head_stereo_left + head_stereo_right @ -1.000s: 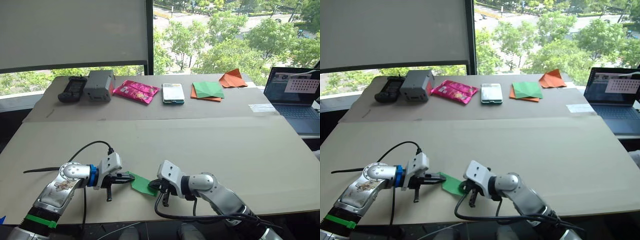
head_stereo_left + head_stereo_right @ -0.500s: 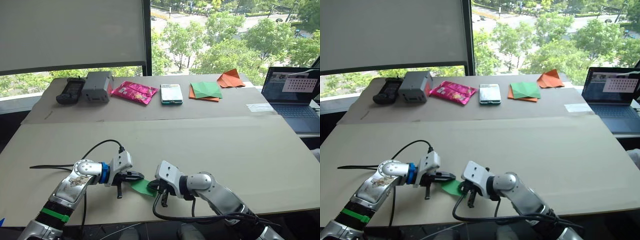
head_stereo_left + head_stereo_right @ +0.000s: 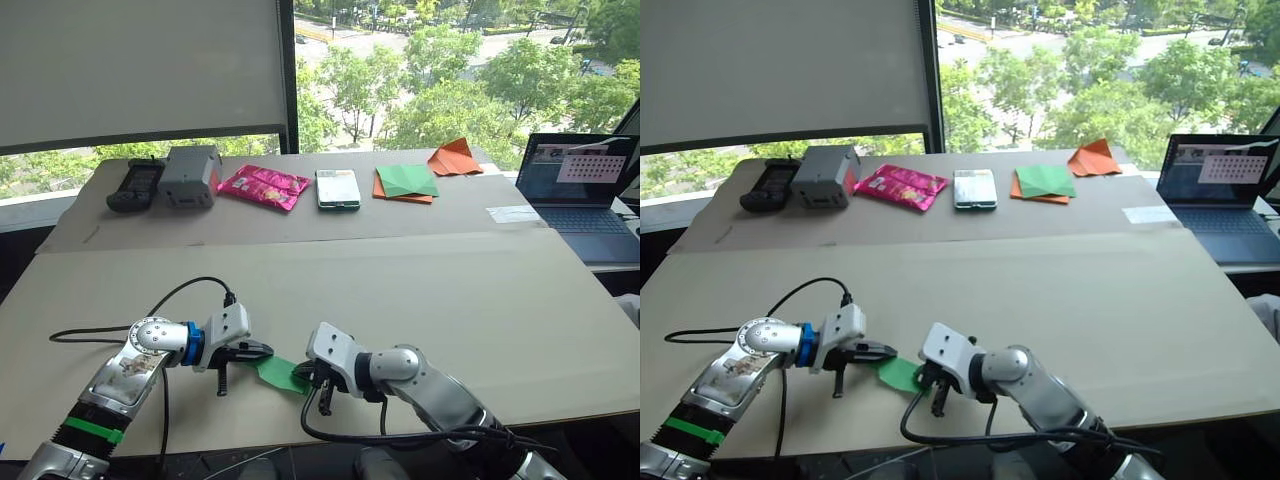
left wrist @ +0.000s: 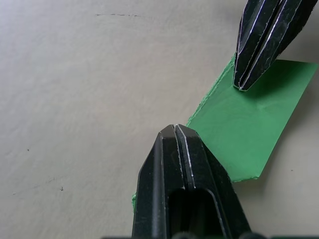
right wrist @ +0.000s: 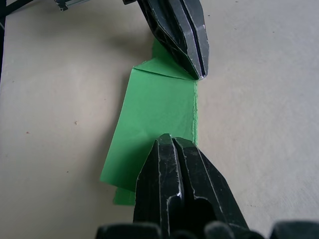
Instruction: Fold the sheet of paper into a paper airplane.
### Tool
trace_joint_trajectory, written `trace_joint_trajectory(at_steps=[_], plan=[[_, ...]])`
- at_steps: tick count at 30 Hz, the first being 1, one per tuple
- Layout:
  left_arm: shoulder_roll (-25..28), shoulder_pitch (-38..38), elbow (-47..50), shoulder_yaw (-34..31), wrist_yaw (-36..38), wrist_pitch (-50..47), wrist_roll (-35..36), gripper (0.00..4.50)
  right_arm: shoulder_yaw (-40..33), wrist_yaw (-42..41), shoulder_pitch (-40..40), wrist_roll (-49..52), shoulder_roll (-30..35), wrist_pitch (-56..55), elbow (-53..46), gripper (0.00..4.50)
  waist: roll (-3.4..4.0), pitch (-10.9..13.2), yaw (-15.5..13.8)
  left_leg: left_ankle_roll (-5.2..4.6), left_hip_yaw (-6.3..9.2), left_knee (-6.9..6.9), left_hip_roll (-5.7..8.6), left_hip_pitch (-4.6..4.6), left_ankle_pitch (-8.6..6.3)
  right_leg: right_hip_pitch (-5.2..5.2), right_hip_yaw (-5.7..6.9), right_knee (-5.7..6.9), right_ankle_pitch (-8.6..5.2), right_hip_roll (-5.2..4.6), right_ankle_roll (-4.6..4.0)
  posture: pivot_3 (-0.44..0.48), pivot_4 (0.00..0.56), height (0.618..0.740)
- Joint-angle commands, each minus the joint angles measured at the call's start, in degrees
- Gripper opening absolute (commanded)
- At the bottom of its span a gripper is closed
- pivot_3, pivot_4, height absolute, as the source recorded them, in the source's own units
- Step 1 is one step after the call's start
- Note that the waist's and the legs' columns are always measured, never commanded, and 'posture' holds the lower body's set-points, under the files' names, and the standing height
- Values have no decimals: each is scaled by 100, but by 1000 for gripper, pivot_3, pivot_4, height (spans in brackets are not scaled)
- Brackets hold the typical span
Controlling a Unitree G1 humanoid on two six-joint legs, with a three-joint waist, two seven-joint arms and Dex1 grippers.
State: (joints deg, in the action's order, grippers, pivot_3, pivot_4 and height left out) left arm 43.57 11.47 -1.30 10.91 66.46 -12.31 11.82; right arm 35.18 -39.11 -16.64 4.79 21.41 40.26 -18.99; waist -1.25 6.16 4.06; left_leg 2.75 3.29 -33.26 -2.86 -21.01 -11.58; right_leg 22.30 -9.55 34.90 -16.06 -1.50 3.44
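We've got the sheet of paper [image 3: 279, 372] folded to a narrow strip on the table's [image 3: 400, 290] near edge, left gripper [image 4: 174, 130] and right gripper [image 5: 171, 141] each pressing on it from above, wings unmade.

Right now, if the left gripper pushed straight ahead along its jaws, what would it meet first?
Probably the sheet of paper and the table top right under its tips: the left gripper's jaws slant down onto them. Depth is unclear.
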Motion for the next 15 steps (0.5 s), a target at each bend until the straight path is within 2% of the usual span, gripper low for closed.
trace_joint_trajectory(at_steps=[1,15], plan=[[191,-240,-303,-54,-40,-71,-186,0,103,40,124,-143,143,431,402,28,1,-1,0,0,0,0,0,0,0,0,0,0,0,0,0,0,150,740],[354,-361,-640,-321,-2,115,-239,0,113,1,60,-135,146,461,437,28,8,-2,0,4,-1,4,-1,3,-2,3,0,0,-1,-1,-1,0,150,740]])
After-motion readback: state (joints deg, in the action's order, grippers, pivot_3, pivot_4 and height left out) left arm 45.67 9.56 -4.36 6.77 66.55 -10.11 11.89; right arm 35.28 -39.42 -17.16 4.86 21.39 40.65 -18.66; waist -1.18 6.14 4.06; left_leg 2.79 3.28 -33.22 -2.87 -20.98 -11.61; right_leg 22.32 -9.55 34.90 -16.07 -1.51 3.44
